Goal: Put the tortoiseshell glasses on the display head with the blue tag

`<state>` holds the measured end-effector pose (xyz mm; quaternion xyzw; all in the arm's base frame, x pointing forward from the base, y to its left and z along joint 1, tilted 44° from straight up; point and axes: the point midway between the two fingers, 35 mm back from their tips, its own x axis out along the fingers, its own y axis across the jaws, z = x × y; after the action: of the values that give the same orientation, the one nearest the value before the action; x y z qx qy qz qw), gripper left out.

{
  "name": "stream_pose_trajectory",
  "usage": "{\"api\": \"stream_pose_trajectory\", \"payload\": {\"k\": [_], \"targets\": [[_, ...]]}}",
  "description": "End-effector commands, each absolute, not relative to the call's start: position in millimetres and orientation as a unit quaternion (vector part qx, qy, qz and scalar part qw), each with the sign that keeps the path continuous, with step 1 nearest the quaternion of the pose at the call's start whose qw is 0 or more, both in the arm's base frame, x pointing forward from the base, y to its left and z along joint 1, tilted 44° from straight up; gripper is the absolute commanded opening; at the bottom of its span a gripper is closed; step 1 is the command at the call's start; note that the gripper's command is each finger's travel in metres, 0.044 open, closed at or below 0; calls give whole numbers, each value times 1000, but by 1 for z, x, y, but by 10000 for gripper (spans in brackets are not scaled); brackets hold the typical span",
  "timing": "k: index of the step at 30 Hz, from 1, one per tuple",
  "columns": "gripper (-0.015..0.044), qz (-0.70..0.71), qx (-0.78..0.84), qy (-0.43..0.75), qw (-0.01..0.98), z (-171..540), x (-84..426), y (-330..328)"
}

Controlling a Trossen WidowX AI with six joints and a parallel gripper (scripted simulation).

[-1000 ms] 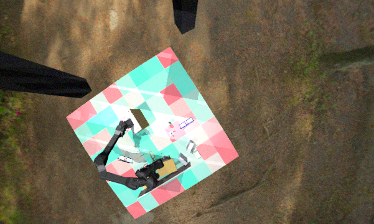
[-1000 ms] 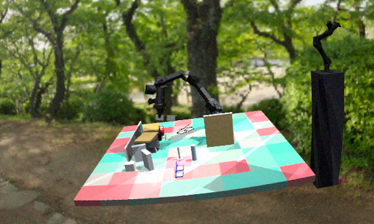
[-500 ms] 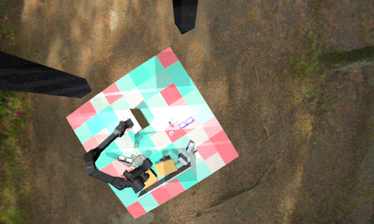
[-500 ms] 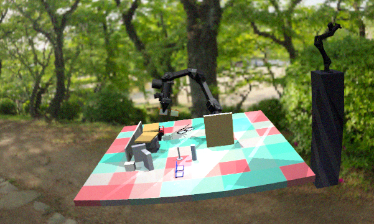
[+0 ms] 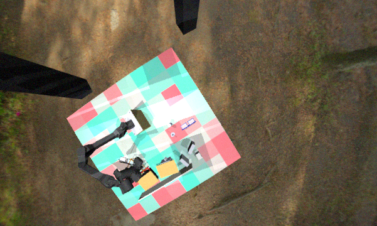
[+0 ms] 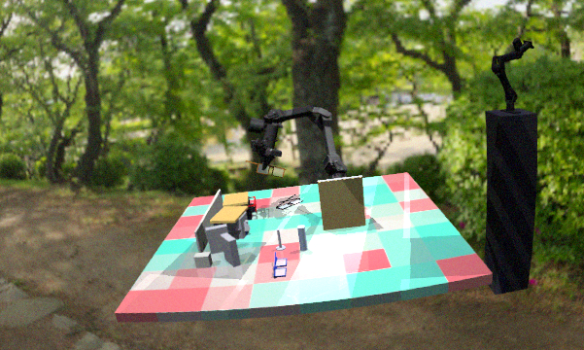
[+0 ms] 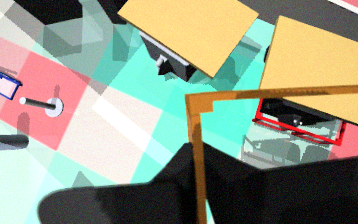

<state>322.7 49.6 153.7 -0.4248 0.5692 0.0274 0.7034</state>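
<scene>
The tortoiseshell glasses [image 6: 277, 171] [image 7: 196, 130] are orange-brown. My gripper [image 6: 268, 165] [image 7: 193, 149] is shut on their frame and holds them high above the table. In the wrist view one long bar runs right from the corner, across the view of a head's board. One display head [image 7: 180, 62] [image 6: 243, 228] under a yellow board has a bare face with a small nose. The other head [image 7: 286, 113] wears red glasses [image 7: 300, 134] [image 6: 253, 206] under its own yellow board. No blue tag can be made out. In the top view the arm partly hides the held glasses.
Blue glasses [image 5: 188, 123] [image 7: 5, 86] lie beside a thin post [image 6: 280, 240] [image 7: 54, 107] and a grey cylinder [image 6: 302, 238]. Grey blocks [image 5: 184, 160] [image 6: 230, 249] stand beside the bare-faced head. A long wall [image 6: 209, 221] runs behind both heads. Dark-rimmed glasses [image 6: 289, 202] and an upright brown panel [image 6: 342, 203] stand nearer the arm base.
</scene>
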Motion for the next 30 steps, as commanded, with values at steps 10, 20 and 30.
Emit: {"api": "stream_pose_trajectory", "payload": {"k": [10,20,30], "targets": [[0,103,-517,531,663,172,287,27],[0,149,-585,495,625,180,261,12],[0,186,-652,455,578,182,235,-3]]}}
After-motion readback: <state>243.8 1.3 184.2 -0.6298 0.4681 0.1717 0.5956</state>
